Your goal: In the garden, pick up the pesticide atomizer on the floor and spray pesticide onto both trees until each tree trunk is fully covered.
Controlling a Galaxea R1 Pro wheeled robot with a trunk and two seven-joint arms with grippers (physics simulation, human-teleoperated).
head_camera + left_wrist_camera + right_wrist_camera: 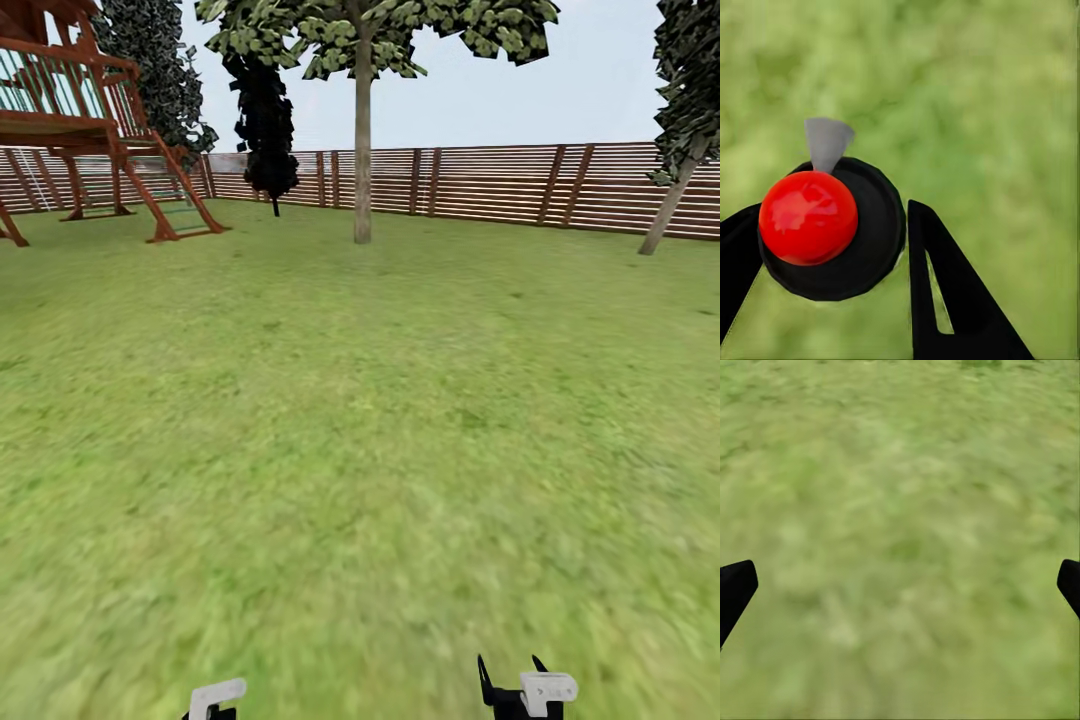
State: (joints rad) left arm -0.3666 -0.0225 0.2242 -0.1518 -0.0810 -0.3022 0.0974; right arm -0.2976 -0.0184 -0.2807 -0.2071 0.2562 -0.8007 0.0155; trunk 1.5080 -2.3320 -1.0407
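Note:
My left gripper [825,229] is shut on the pesticide atomizer [874,247], a black bottle with a red cap [808,217] and a small grey nozzle, seen from above over grass. In the head view the left gripper [215,698] sits at the lower edge. My right gripper [512,682] is beside it, open and holding nothing, and its fingertips [735,585] stand far apart over bare lawn. Far ahead a tree [362,40] rises on a straight pale tree trunk [362,150]. A second tree has a leaning trunk [672,200] at the right, by the fence.
Green lawn [360,450] stretches ahead to a brown slatted fence [480,185]. A wooden play structure with a ladder [90,130] stands at the far left. A dark, almost black narrow tree [265,120] stands near the fence.

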